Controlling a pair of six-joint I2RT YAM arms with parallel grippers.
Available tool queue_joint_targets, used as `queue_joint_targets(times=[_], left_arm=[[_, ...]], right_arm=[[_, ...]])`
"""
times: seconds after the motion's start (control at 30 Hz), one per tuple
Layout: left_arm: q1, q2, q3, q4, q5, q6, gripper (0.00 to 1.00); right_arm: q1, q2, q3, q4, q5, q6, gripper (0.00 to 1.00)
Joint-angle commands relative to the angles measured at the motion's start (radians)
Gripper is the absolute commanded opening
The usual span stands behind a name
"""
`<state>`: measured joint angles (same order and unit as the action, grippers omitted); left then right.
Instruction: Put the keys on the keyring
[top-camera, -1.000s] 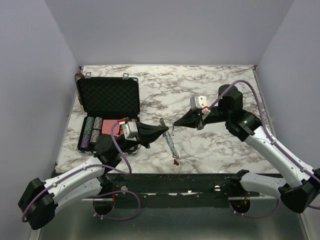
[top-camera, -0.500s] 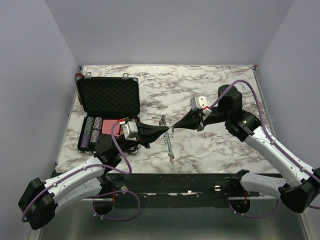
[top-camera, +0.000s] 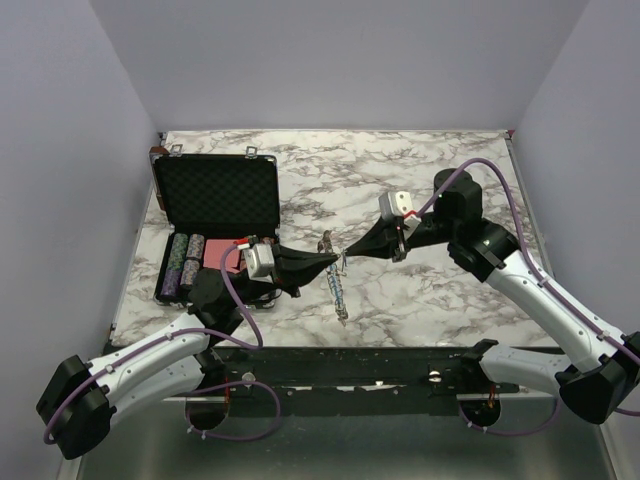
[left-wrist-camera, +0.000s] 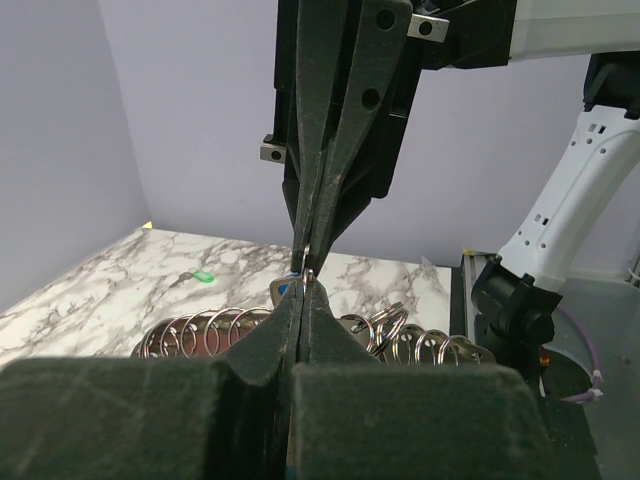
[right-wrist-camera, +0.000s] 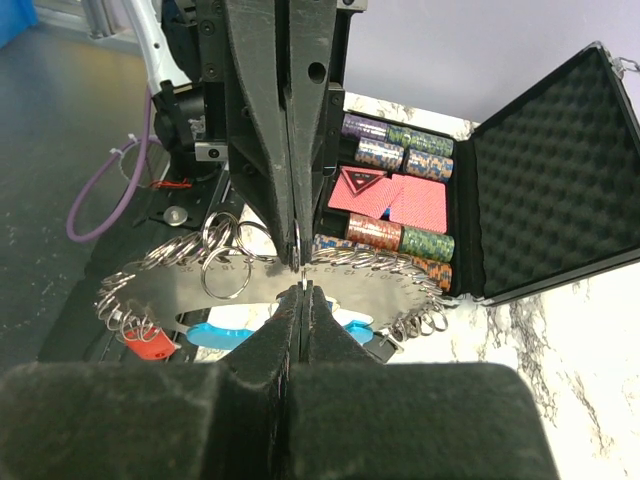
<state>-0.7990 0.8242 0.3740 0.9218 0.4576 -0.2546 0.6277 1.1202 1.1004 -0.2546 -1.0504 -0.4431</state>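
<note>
Draping below the two meeting tips, the keyring (top-camera: 338, 290) trails toward the arm bases, with the blue key (right-wrist-camera: 215, 335) and red key (right-wrist-camera: 150, 343) under its rings. Nose to nose, the left gripper (top-camera: 335, 260) and right gripper (top-camera: 350, 250) are both clamped fully closed on one small ring. The green key (left-wrist-camera: 203, 277) lies apart, beyond the left gripper.

Open black case (top-camera: 216, 190), poker chips (top-camera: 180, 262), marble table (top-camera: 420, 170)

Marble-patterned table (top-camera: 420, 170) with open black case (top-camera: 215, 195) and green key (left-wrist-camera: 203, 277)
</note>
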Motion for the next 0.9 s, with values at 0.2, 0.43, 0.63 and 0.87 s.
queue_joint_targets(times=[0.2,0.43,0.63,0.87], left_arm=[[0.003,0.0,0.003,0.065,0.015,-0.002,0.0],[0.004,-0.002,0.003,0.064,0.019,-0.002,0.0],[0.003,0.0,0.005,0.065,0.023,-0.002,0.0],[0.004,0.001,0.003,0.064,0.026,-0.002,0.0]], right_arm=[[0.012,0.007,-0.005,0.014,-0.049,0.007,0.0],[0.01,0.01,-0.005,0.023,-0.046,0.014,0.0],[0.012,0.01,-0.008,0.031,-0.048,0.023,0.0],[0.015,0.012,-0.01,0.041,-0.051,0.032,0.0]])
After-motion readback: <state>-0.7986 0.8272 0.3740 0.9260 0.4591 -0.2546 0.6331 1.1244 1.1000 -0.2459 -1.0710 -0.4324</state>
